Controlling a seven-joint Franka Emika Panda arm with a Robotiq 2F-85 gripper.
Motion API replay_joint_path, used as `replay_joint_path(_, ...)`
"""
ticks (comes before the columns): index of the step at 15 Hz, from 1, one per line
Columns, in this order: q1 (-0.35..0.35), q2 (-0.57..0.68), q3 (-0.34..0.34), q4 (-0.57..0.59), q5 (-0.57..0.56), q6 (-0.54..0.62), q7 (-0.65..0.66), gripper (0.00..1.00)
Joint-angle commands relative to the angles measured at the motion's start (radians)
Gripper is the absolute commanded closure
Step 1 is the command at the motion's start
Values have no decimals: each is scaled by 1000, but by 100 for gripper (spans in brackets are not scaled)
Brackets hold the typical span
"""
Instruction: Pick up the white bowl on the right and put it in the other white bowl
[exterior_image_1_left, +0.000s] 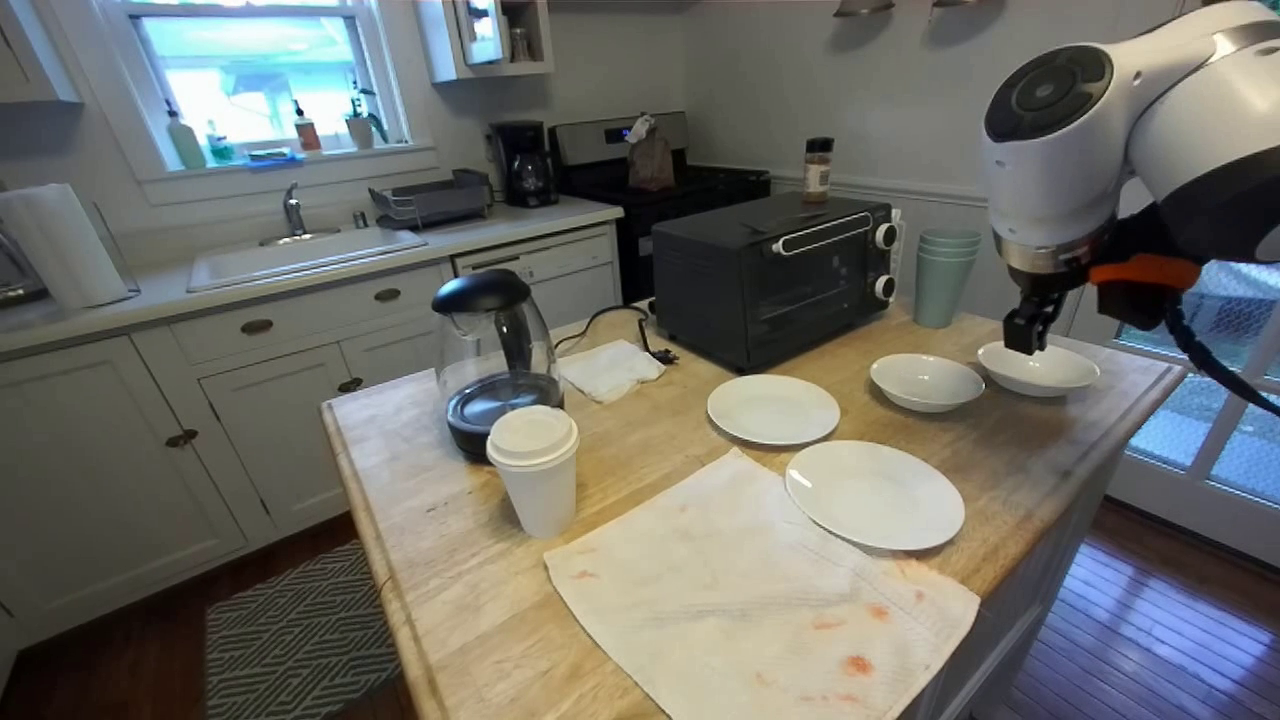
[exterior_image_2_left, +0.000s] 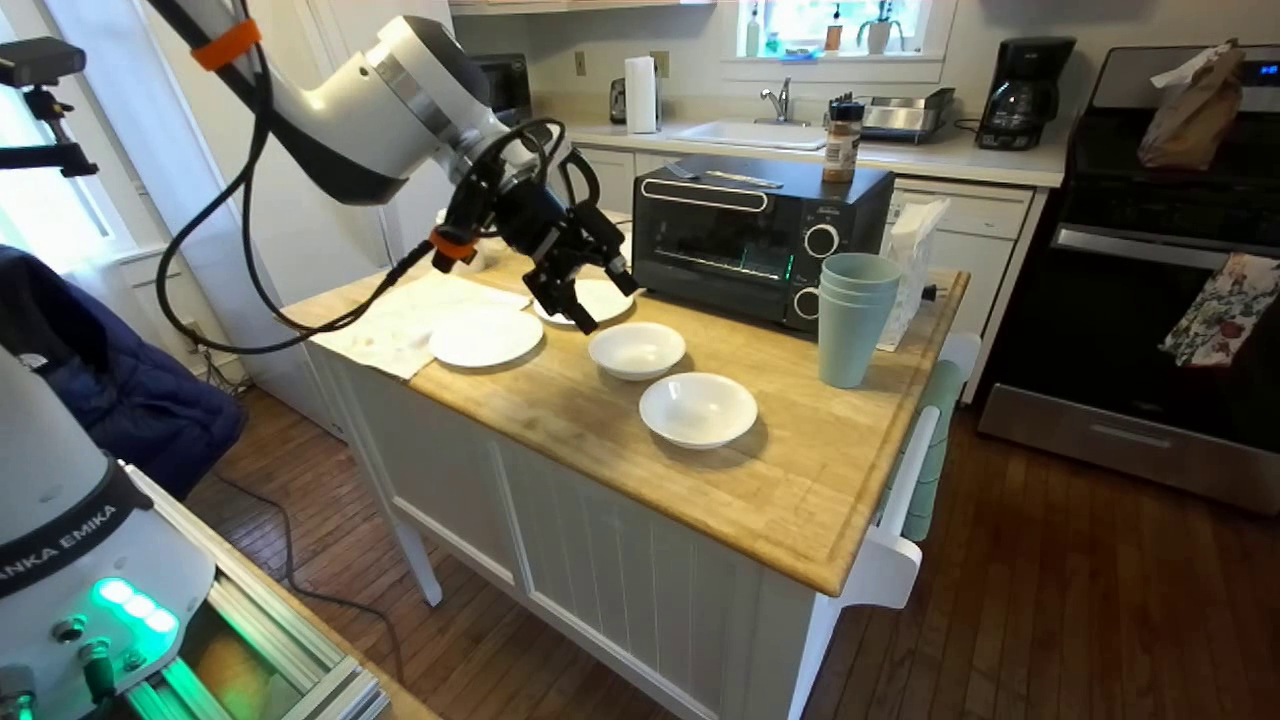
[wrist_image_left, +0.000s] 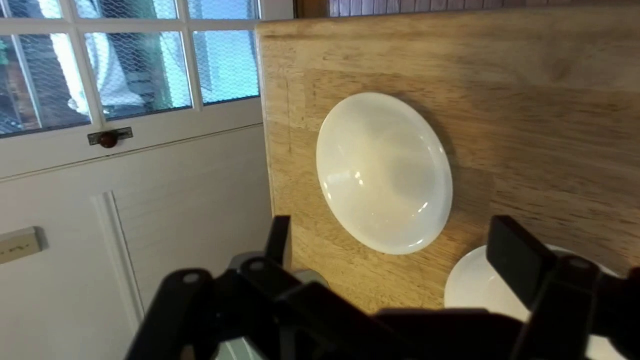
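Two white bowls sit upright, side by side on the wooden table. The right white bowl is nearer the table's end; it also shows in an exterior view and in the middle of the wrist view. The other white bowl stands beside it, also in an exterior view; in the wrist view my finger partly hides it. My gripper is open and empty, above the table. In the wrist view its fingers are wide apart, with the right bowl showing beyond and between them.
Green stacked cups and a black toaster oven stand behind the bowls. Two white plates and a stained cloth lie beside them. A glass kettle and paper cup stand farther along.
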Motion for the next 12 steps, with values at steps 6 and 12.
replay_joint_path(6, 57, 211, -74, 141, -45, -66, -6, 0)
replay_joint_path(12, 45, 298, -90, 190, -3, -60, -89, 0)
